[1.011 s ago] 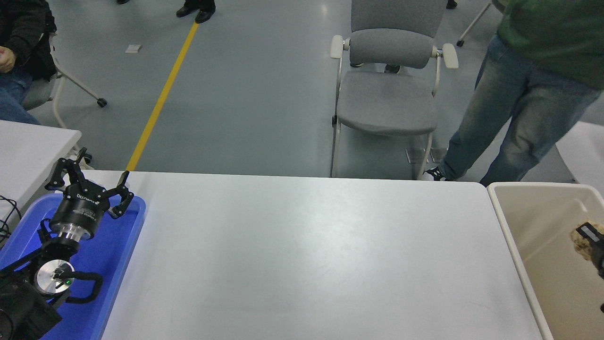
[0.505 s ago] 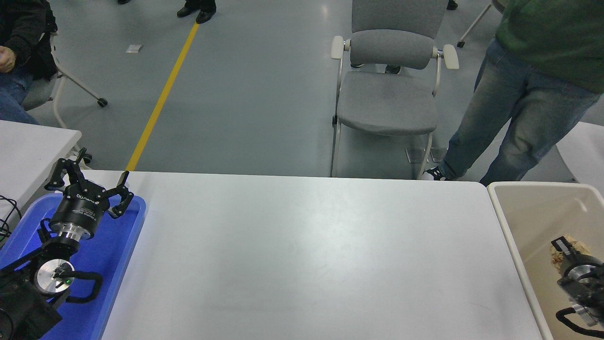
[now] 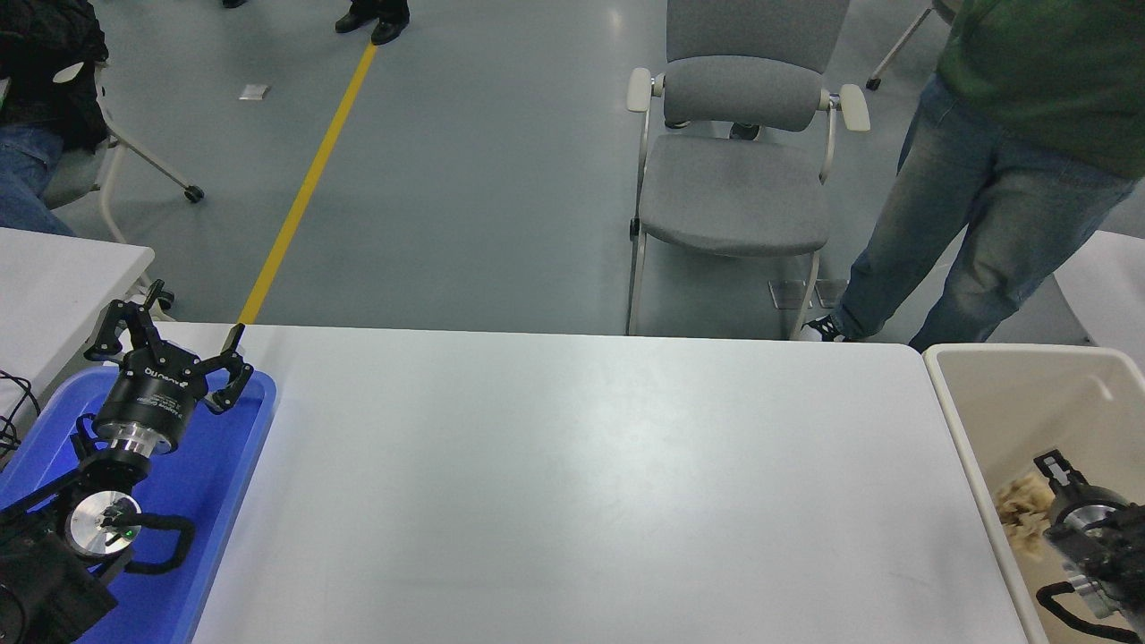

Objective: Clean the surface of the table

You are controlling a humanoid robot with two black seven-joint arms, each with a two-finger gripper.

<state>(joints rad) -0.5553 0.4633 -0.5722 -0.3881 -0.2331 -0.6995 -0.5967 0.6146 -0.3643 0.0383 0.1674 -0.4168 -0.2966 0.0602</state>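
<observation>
**A:** What is there to count?

**B:** One white table surface (image 3: pixel 572 483), filling the middle and lower part of the view from the blue tray on the left to the beige bin on the right. One blue tray (image 3: pixel 234 465) at its left end, one beige bin (image 3: pixel 975 429) just past its right edge. One grey chair (image 3: pixel 735 179) stands on the floor beyond the far edge. One person in jeans and a green top (image 3: pixel 984 179) stands at the far right, another sits at the top left corner (image 3: pixel 36 80), and a pair of dark shoes (image 3: pixel 371 22) shows at the top edge. One yellow floor line (image 3: pixel 309 179) runs toward the table's far left corner.

**A:** And the arms?

**B:** Two. The left gripper (image 3: pixel 170 344) hangs over the blue tray at the lower left, pointing away from the camera, its fingers spread wide with nothing between them.

**A:** The right one?

**B:** The right gripper (image 3: pixel 1042 496) comes in from the lower right corner and sits inside the beige bin, low against its near left wall. A crumpled tan wad (image 3: pixel 1020 514) lies right at its tip. I cannot tell whether the fingers are closed on it or apart; only one black finger (image 3: pixel 1055 467) shows clearly, and the rest is hidden by the wrist.

**A:** Anything lying on the tabletop?

**B:** Only faint smudges and reflections.
</observation>
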